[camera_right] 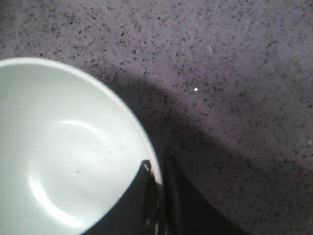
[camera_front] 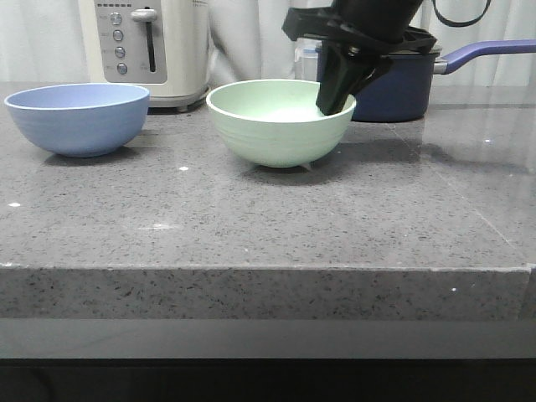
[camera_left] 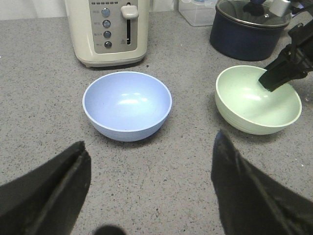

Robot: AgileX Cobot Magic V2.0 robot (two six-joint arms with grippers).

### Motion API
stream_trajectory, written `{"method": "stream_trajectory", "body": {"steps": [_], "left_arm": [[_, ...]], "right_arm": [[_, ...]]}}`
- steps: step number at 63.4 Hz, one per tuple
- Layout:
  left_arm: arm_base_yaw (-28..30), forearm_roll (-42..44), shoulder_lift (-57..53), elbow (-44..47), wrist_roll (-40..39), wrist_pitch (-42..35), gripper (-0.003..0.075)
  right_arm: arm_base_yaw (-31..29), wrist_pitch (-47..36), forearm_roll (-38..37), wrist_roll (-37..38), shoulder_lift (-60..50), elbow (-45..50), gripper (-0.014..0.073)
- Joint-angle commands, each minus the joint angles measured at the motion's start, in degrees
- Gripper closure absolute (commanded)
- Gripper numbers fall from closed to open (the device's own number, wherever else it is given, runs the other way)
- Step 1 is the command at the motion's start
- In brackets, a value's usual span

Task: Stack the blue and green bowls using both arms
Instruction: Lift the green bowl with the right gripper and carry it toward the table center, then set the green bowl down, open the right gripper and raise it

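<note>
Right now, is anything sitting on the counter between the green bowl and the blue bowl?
Nothing visible does. Only bare counter lies between the green bowl and the blue bowl. The toaster and saucepan stand farther back.

Matte black angular right tool (camera_front: 335, 100), looping black cable above, broad black left tool (camera_left: 146, 196) fingers

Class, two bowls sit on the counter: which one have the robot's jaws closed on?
The green bowl: the right gripper pinches its rim, one jaw inside. The blue bowl stands untouched.

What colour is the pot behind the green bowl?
Dark navy saucepan, clearest in the left wrist view.
</note>
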Motion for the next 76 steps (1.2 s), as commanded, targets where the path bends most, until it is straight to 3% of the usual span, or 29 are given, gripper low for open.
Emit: {"method": "stream_trajectory", "body": {"steps": [1, 7, 16, 43, 64, 76], "left_arm": [[-0.47, -0.26, 0.32, -1.55, 0.07, -4.48, 0.0208], [-0.47, -0.26, 0.32, -1.55, 0.07, -4.48, 0.0208], [-0.47, -0.26, 0.32, -1.55, 0.07, -4.48, 0.0207], [-0.47, -0.26, 0.32, -1.55, 0.07, -4.48, 0.0208], [-0.47, -0.26, 0.32, -1.55, 0.07, -4.48, 0.0208], [-0.47, -0.26, 0.32, -1.55, 0.07, -4.48, 0.0208]], "right_arm": [[-0.14, -2.26, 0.45, 0.13, -3.16, -1.97, 0.0479], [-0.14, -2.26, 0.45, 0.13, -3.16, -1.97, 0.0362], [-0.14, -2.69, 0.51, 0.13, -3.16, -1.97, 0.029], [-0.19, 3.77, -2.69, 0.0, -12.87, -1.07, 0.029], [-3.71, -0.51, -3.6, 0.64, -27.63, 15.89, 0.029], [-6.21, -6.56, -1.09, -0.03, -29.7, 25.42, 0.0301]]}}
